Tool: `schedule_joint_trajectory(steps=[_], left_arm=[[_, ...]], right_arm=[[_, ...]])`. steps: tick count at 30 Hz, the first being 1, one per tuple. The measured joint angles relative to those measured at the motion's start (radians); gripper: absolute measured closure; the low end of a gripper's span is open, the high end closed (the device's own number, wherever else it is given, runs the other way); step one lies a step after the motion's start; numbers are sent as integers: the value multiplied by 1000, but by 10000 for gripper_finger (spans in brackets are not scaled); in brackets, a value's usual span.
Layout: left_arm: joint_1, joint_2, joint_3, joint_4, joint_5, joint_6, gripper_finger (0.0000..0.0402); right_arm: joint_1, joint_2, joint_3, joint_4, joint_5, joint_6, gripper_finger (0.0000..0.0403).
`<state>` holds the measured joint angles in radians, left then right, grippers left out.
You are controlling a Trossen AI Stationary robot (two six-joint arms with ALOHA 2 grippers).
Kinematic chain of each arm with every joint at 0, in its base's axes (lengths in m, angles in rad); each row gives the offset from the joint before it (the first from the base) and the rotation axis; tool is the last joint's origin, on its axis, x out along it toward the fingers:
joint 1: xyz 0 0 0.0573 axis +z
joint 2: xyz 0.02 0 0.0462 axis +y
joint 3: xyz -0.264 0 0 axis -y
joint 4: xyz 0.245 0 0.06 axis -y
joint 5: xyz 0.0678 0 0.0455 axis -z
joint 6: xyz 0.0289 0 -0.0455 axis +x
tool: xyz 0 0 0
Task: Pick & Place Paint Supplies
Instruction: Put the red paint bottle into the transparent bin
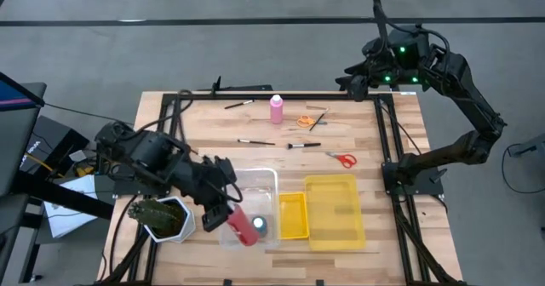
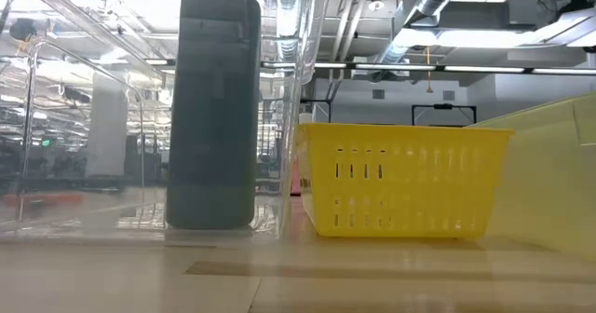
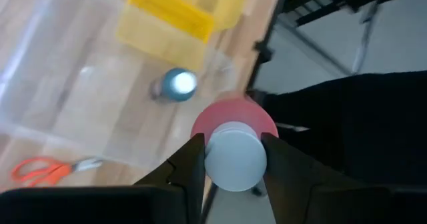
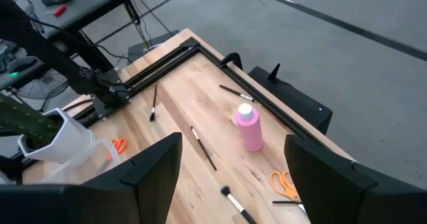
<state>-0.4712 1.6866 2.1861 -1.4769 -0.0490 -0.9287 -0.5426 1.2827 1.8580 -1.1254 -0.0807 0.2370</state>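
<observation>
Red paint bottle (image 1: 242, 226) with a pale cap is clamped between the fingers (image 3: 190, 167) of the left tool (image 1: 228, 211), hanging over the clear bin (image 1: 266, 180) near the tabletop's (image 1: 375, 133) six-o'clock edge. Inside that bin, at about four o'clock from the red bottle, a dark blue bottle (image 1: 259, 225) stands upright. A small yellow basket (image 1: 293, 215) sits just beside the clear bin at its three o'clock, and a larger yellow bin (image 1: 334, 209) lies beyond that. A green plant in a white pot (image 1: 162, 218) is at nine o'clock from the held bottle.

Toward twelve o'clock, a pink bottle (image 1: 277, 109) stands upright, with orange-handled scissors (image 1: 304, 121) just at its four o'clock and thin paintbrushes (image 1: 255, 141) scattered around. Red-handled scissors (image 1: 342, 158) lie toward three o'clock.

The right tool (image 4: 233, 161) hovers above the tabletop's one-o'clock corner, its fingers spread wide and holding nothing.
</observation>
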Motion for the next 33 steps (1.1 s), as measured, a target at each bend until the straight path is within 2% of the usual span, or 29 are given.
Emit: schedule_joint_trajectory(steps=[7,33], left_arm=[[2,58,-1,-105,12,31,287],[32,190,-14,-92,-53,139,287]], right_arm=[[-1,0,0,3,2,18,143],[-1,0,0,3,2,10,143]])
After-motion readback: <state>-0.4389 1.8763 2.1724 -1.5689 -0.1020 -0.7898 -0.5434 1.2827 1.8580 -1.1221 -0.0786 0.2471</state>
